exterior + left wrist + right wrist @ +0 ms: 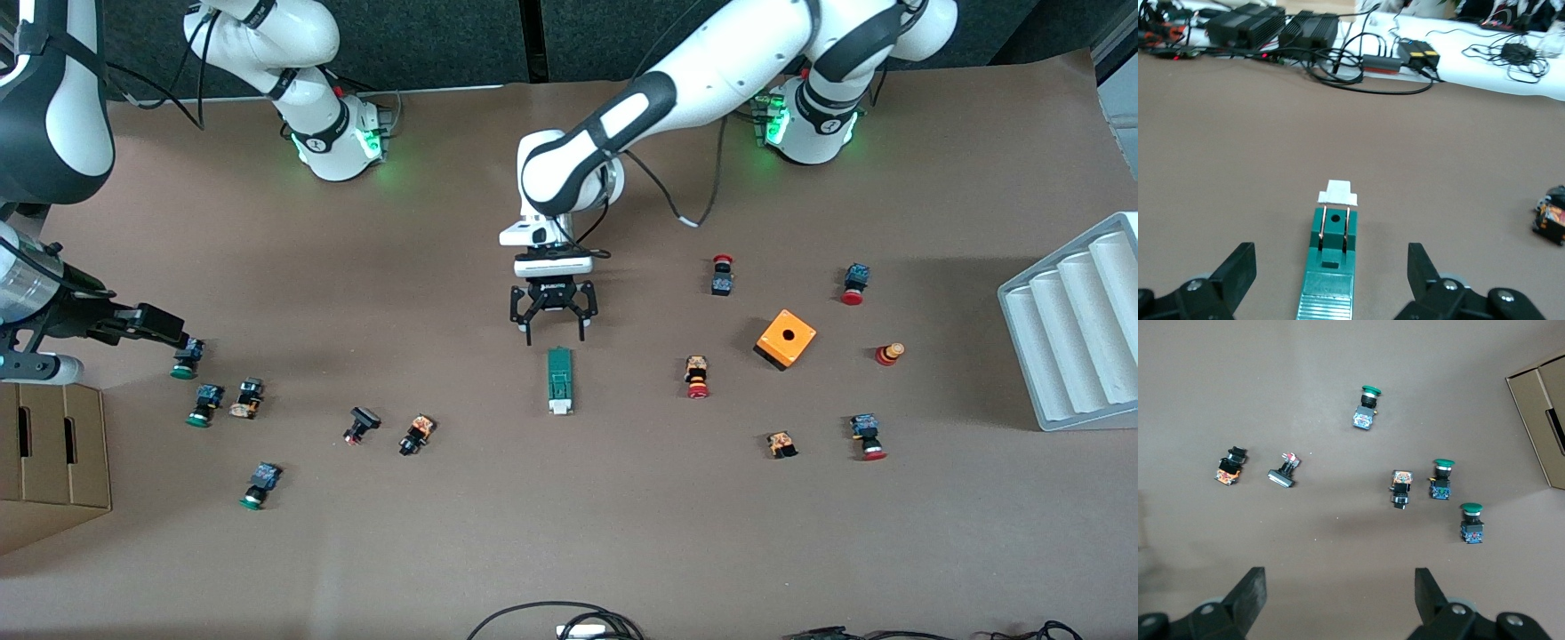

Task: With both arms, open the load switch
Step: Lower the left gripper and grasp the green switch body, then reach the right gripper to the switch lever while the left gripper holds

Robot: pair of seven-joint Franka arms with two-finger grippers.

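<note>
The load switch [559, 380] is a narrow dark-green bar lying flat mid-table, its white block end toward the front camera. My left gripper [555, 338] hangs open just above its green end. In the left wrist view the load switch [1333, 233] lies between the spread fingers [1238, 268] of the left gripper [1330, 267], untouched. My right gripper [173, 333] waits over the right arm's end of the table. The right wrist view shows the right gripper [1338, 587] open on nothing, bare table below.
Green-capped and black push buttons [206, 402] lie scattered at the right arm's end beside a cardboard box [53, 453]. Red-capped buttons [697, 377] and an orange cube box [786, 339] lie toward the left arm's end. A white ribbed tray [1076, 329] stands at that table edge.
</note>
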